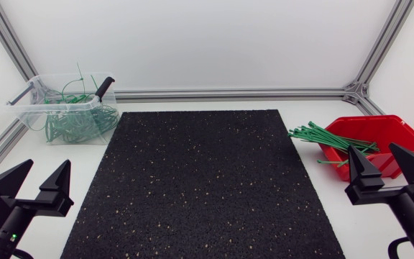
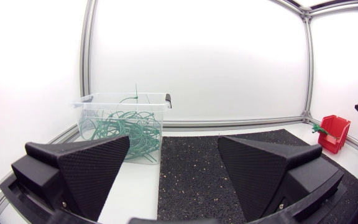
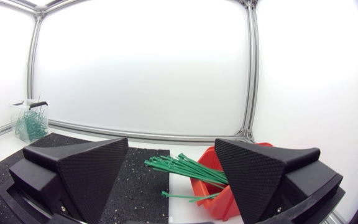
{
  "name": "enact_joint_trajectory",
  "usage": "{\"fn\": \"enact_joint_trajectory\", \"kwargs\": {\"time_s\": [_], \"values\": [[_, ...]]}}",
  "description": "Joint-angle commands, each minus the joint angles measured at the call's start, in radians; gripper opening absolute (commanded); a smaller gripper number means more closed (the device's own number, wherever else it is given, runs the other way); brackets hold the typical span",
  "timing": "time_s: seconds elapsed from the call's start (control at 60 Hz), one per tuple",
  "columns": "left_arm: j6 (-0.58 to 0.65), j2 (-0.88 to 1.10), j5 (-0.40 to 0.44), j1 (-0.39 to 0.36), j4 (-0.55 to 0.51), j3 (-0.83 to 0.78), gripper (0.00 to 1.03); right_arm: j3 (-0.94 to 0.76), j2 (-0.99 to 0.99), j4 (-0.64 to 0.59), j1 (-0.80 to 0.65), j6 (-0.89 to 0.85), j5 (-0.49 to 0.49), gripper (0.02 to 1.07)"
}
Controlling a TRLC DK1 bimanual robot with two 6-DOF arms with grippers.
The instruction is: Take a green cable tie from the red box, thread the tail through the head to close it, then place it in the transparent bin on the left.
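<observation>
Step 1, no pick yet: left fingers (image 1: 56,191) & right fingers (image 1: 361,173) spread, empty, at worktop (image 1: 297,114) near corners; next, right must pinch one green tie (image 1: 322,137) from red box (image 1: 408,129).

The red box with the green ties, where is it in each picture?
Head view: the red box sits to the right of the black mat, by the right gripper.
Left wrist view: small and far ahead of the left gripper, past the mat's far corner.
Right wrist view: close ahead of the right gripper, partly behind one finger.
Shared landmark: the black mat, seen in all three.
</observation>
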Motion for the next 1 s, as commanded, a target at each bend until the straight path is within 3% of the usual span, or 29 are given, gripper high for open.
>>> {"fn": "enact_joint_trajectory", "kwargs": {"time_s": [0.0, 0.35, 0.567, 0.717, 0.867, 0.983], "values": [[-0.018, -0.004, 0.007, 0.001, -0.015, -0.04, 0.99, 0.082, 0.03, -0.003, 0.008, 0.023, 0.006, 1.04], [-0.018, -0.004, 0.009, 0.001, -0.015, -0.042, 0.99, 0.351, 0.387, -0.025, -0.01, 0.023, 0.015, 1.03], [-0.018, -0.004, 0.009, 0.001, -0.015, -0.042, 0.99, 0.635, 0.697, -0.266, -0.045, 0.005, -0.023, 1.03], [-0.018, -0.004, 0.007, 0.0, -0.015, -0.04, 0.99, 0.854, 0.915, -0.526, -0.047, -0.196, -0.04, 1.03], [-0.018, -0.004, 0.009, 0.0, -0.015, -0.04, 0.99, 0.894, 1.07, -0.519, -0.099, -0.389, -0.09, 1.0], [-0.018, -0.004, 0.007, 0.0, -0.015, -0.04, 0.99, 0.972, 1.193, -0.615, -0.099, -0.529, -0.069, 1.01]]}}
